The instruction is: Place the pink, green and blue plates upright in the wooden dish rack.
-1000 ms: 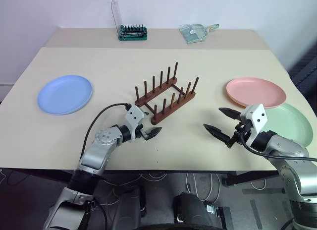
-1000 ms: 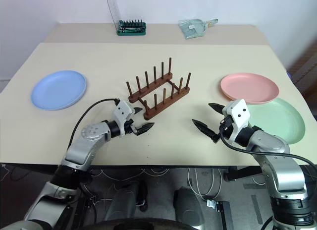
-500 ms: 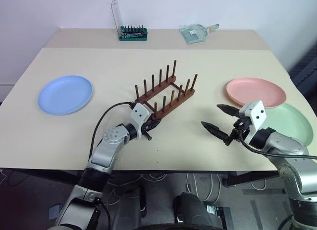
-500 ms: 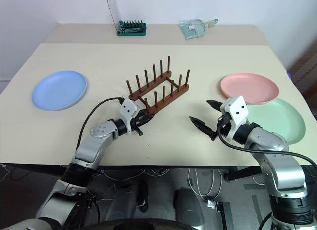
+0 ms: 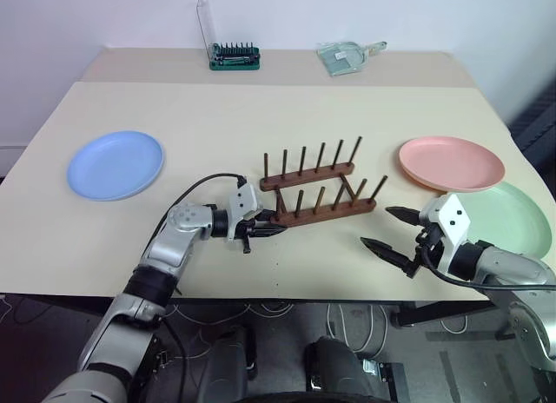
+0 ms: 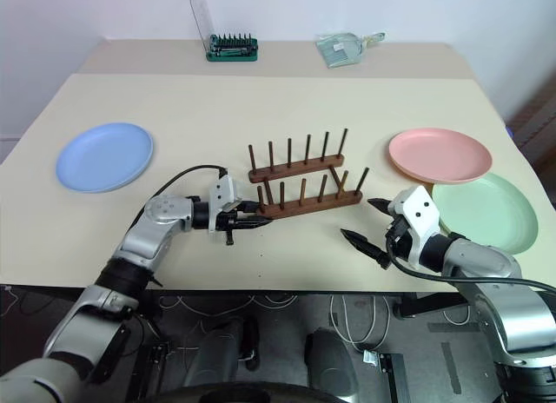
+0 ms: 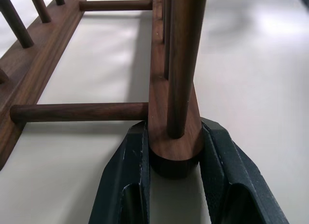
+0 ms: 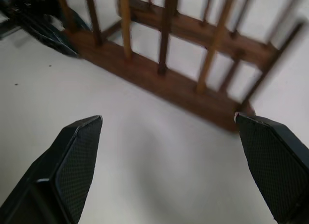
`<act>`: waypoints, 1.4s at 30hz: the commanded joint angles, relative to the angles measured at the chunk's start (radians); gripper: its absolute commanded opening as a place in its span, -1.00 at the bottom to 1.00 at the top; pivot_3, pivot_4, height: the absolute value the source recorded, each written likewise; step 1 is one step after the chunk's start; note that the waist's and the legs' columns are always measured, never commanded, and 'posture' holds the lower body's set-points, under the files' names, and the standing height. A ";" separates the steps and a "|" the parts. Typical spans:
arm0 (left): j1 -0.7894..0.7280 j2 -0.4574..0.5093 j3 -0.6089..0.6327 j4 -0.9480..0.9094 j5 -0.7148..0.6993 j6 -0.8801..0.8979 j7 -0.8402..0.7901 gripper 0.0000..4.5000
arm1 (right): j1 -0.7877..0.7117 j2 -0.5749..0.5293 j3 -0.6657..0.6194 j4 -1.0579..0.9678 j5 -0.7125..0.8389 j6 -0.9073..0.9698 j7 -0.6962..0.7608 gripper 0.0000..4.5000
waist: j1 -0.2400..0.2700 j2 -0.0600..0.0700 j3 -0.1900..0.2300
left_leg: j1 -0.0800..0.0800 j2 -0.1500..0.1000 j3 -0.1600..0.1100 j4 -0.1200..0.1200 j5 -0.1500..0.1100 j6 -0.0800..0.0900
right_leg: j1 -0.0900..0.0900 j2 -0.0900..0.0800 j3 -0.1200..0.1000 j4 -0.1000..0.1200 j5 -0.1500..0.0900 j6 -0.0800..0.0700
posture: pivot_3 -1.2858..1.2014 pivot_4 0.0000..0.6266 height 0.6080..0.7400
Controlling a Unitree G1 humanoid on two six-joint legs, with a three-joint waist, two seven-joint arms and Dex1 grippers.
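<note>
From the head camera, the wooden dish rack point(image 5: 318, 191) lies crosswise near the middle of the table point(image 5: 261, 108), no plate in it. The left gripper point(image 5: 263, 230) clamps the near rail's left end. The right gripper point(image 5: 389, 231) hangs spread wide just off the rack's right end, empty. The blue plate point(image 5: 115, 164) lies flat far to the left; the pink plate point(image 5: 450, 161) and the green plate point(image 5: 512, 216) lie flat on the right, the pink one seemingly overlapping the green one's rim.

The left wrist view shows both fingers point(image 7: 128, 185) pinching the rail's rounded tip. Slide the rack level rather than lift it, since this end grip could let it swing.

The right wrist view shows open fingers point(image 8: 72, 161) facing the rack's near rail; keep them apart from the pegs.
</note>
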 commanded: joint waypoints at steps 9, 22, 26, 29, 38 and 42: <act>-0.127 -0.039 -0.007 0.265 0.054 -0.180 -0.090 -0.06 | 0.050 0.010 -0.051 -0.053 0.007 -0.016 -0.028 1.00 | -0.001 0.000 0.000 | -0.001 0.000 0.000 0.001 0.000 0.000 | -0.001 0.001 0.000 0.000 0.000 0.000 | 0.03 -0.52 0.88; 0.096 0.121 0.119 -0.102 -0.067 0.109 -0.059 0.13 | 0.055 -0.035 -0.005 0.087 -0.097 -0.053 0.001 0.17 | -0.006 0.000 0.000 | -0.001 0.001 0.000 0.001 0.000 0.000 | -0.001 0.001 0.000 0.001 0.000 0.000 | 0.03 -0.52 0.88; 0.188 0.161 0.098 -0.266 -0.085 0.187 -0.065 -0.77 | 0.039 -0.033 0.029 0.118 -0.131 -0.060 0.007 -0.71 | -0.004 0.000 0.000 | 0.000 0.000 0.000 0.001 0.000 0.000 | 0.000 0.001 0.000 0.001 0.000 0.000 | 0.03 -0.52 0.88; 0.225 0.146 0.050 -0.374 -0.065 0.209 -0.039 -0.98 | 0.007 -0.030 0.070 0.147 -0.178 -0.070 -0.009 -0.96 | -0.003 0.000 0.000 | 0.000 0.000 0.000 0.001 0.000 0.000 | 0.000 0.000 0.000 0.001 0.000 0.000 | 0.03 -0.52 0.88; 0.198 0.034 -0.028 -0.348 0.072 0.195 0.193 -0.98 | -0.096 0.019 0.188 0.264 -0.284 -0.119 -0.046 -0.96 | -0.007 0.000 0.000 | 0.001 0.001 0.000 0.001 0.000 0.000 | 0.001 0.002 0.000 0.001 0.000 0.000 | 0.03 -0.52 0.88; 0.194 0.015 -0.009 -0.374 0.076 0.221 0.256 -0.98 | -0.153 0.053 0.223 0.329 -0.327 -0.156 -0.064 -0.96 | -0.010 0.000 0.000 | 0.006 0.001 0.000 0.001 0.000 0.000 | 0.004 0.001 0.001 0.001 0.000 0.000 | 0.03 -0.52 0.88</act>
